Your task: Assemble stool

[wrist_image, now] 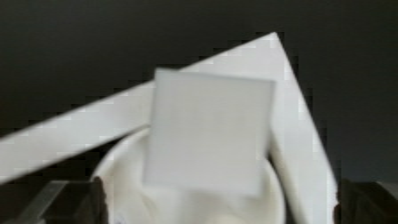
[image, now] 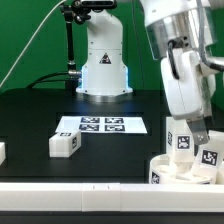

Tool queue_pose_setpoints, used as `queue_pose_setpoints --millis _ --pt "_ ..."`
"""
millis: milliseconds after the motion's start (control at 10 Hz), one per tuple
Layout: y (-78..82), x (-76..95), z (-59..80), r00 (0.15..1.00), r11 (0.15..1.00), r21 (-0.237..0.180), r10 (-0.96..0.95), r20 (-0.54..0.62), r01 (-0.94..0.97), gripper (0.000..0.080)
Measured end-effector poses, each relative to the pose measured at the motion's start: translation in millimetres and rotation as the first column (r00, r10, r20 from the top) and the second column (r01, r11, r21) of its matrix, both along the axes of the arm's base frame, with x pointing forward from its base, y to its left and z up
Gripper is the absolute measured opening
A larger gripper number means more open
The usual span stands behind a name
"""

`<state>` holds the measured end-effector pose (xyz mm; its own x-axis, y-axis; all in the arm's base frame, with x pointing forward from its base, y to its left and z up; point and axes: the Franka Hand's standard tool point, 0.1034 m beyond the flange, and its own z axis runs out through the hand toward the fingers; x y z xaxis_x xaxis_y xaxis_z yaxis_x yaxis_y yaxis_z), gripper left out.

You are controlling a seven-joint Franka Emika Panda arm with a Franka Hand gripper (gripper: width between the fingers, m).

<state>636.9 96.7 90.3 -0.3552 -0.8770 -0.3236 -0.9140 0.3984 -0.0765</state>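
Observation:
The stool's round white seat (image: 176, 172) lies at the front of the exterior view's right, in the corner of the white rails. Two tagged legs stand up from it: one (image: 183, 140) directly under my gripper (image: 193, 131), the other (image: 208, 156) just beside it. A loose leg (image: 65, 145) lies on the black table to the left. In the wrist view the upright leg (wrist_image: 214, 125) fills the middle with the seat (wrist_image: 306, 175) curving around it. My gripper (wrist_image: 205, 208) straddles this leg, its dark fingers (wrist_image: 47, 203) spread wide at the frame's edges. It looks open.
The marker board (image: 101, 125) lies mid-table ahead of the robot base (image: 103, 62). Another white part (image: 2, 152) shows at the far left edge. A white rail (image: 70, 186) runs along the front; two rails meet in a corner (wrist_image: 267, 52) beyond the seat.

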Motion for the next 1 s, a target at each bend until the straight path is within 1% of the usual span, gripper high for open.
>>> queue_pose_setpoints --millis 100,200,300,600,700,800,1000 --pt "-13.7 4.1 8.9 0.999 0.999 -0.013 0.048 0.021 -0.047 0.0642" --pt "-21.6 8.9 15.6 0.996 0.996 -0.016 0.086 0.029 -0.086 0.0648" --pt "-25.1 15.4 21.9 0.993 0.994 -0.015 0.108 0.036 -0.107 0.0649" --pt "-22.6 13.9 19.6 0.993 0.994 -0.018 0.112 0.036 -0.111 0.0649" --pt "-24.5 11.6 17.6 0.984 0.984 -0.030 0.176 0.038 -0.175 0.0649" --pt "-34.3 4.5 11.7 0.950 0.950 -0.037 0.310 0.026 -0.309 0.0649" --pt "-72.3 3.3 11.6 0.879 0.879 -0.091 0.474 0.057 -0.469 0.0649"
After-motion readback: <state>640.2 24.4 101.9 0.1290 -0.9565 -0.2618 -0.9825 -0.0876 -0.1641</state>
